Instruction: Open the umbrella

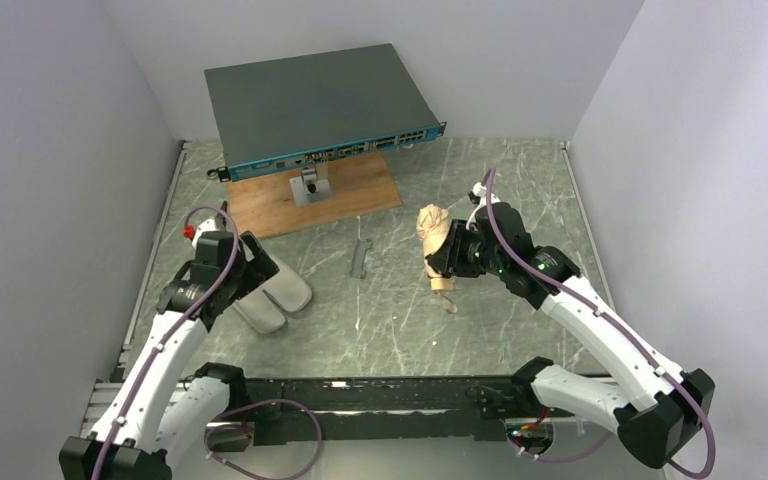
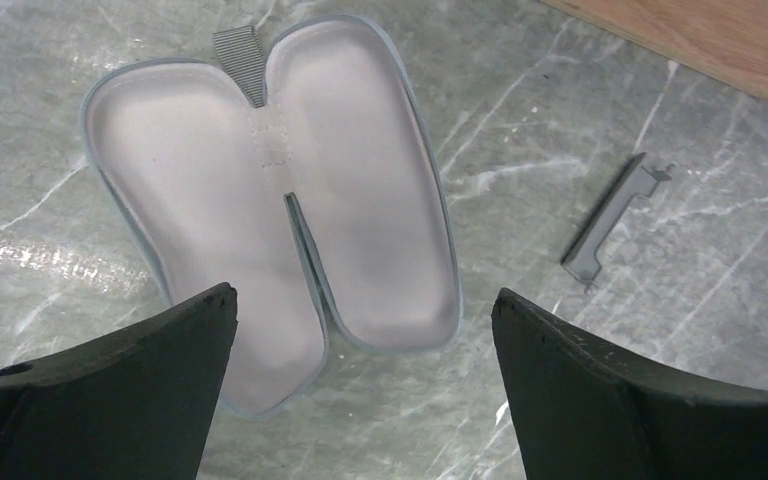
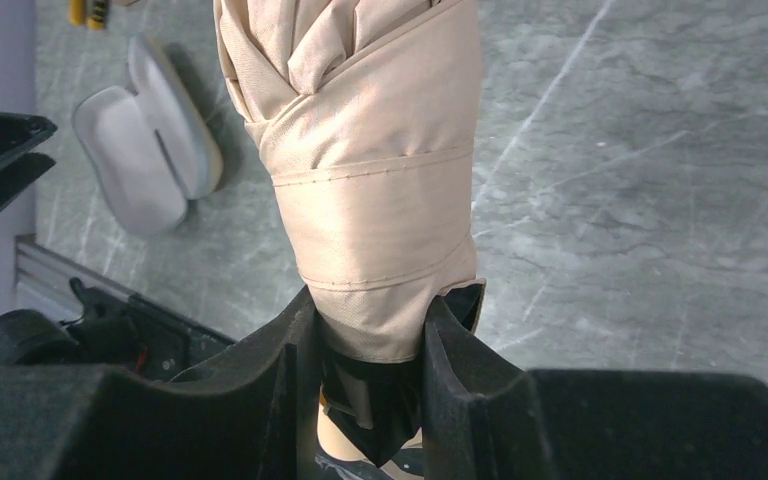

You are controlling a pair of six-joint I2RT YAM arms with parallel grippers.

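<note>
Grips umbrella (image 3: 360, 190) in right gripper (image 3: 368, 340), clenched round the bundle's lower end; holds it well right of case (image 2: 360, 210), furled, band wrapped round the fabric; hovers left gripper (image 2: 362, 300) released above case, touching nothing; looks like the hold-and-present step, with opening not yet begun; next likely calls for bringing the left across from case to free the band or pull the handle end against a firm right grip.

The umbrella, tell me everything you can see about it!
The umbrella is folded shut: shiny cream-beige cloth in bunched pleats, wrapped by a stitched band of the same cloth. Black lining shows at one end, where a tan handle sticks out. The right gripper pinches it there, above the table.
</note>
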